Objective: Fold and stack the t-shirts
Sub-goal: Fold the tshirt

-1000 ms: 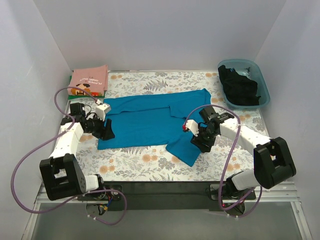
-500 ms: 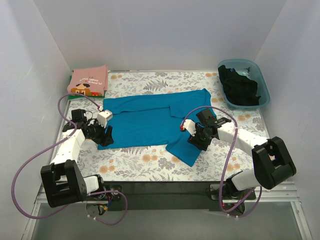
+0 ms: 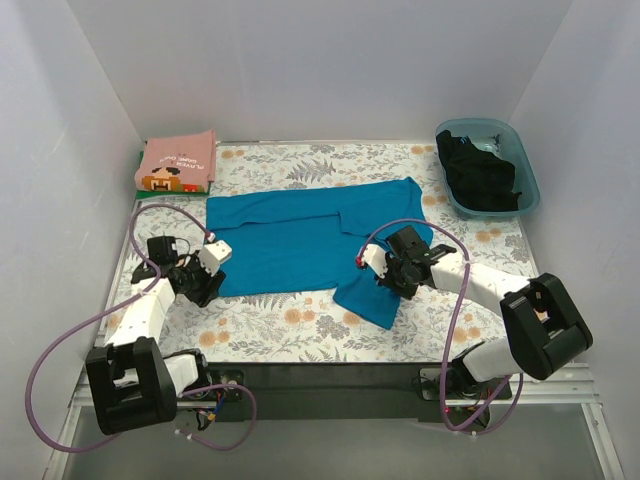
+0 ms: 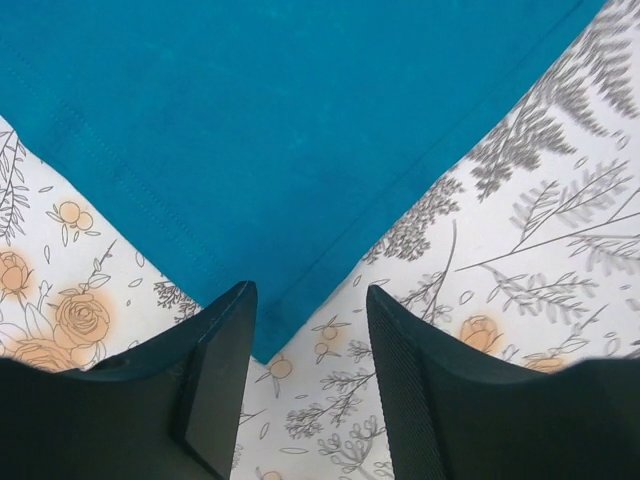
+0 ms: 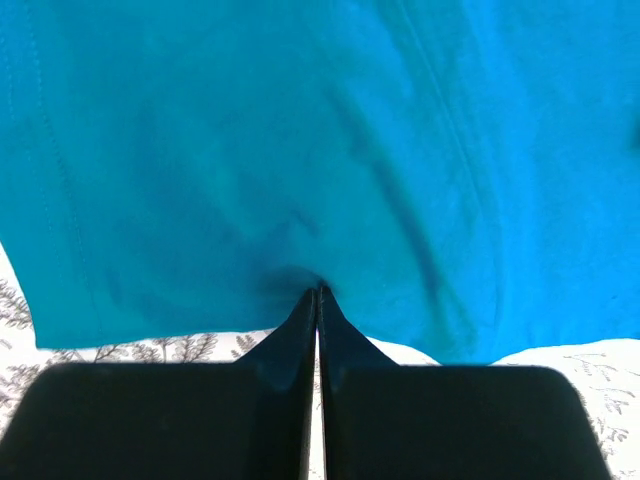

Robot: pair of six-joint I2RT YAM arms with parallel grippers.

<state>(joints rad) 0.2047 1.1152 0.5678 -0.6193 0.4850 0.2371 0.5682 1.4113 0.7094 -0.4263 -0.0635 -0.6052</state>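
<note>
A teal t-shirt [image 3: 300, 238] lies spread flat across the middle of the floral table. My left gripper [image 3: 207, 287] is at its near-left corner. In the left wrist view it [image 4: 310, 296] stands open, its fingers on either side of that corner [image 4: 262, 340], not touching the cloth. My right gripper [image 3: 393, 282] sits on the shirt's near-right flap. Its jaws [image 5: 318, 291] are shut, with a small pucker of teal cloth [image 5: 250, 160] pinched at the tips. A folded pink t-shirt [image 3: 178, 162] rests at the back left on a green one [image 3: 139, 163]. A black t-shirt [image 3: 480, 170] lies in the tub.
The translucent blue tub [image 3: 527, 192] stands at the back right corner. White walls close in the table on three sides. Purple cables loop beside both arms. The floral covering [image 3: 300, 325] shows bare along the near edge.
My left gripper slid nearer and down to the shirt's near-left corner, its jaws a little narrower. My right gripper shifted slightly left and went from open to shut on the cloth.
</note>
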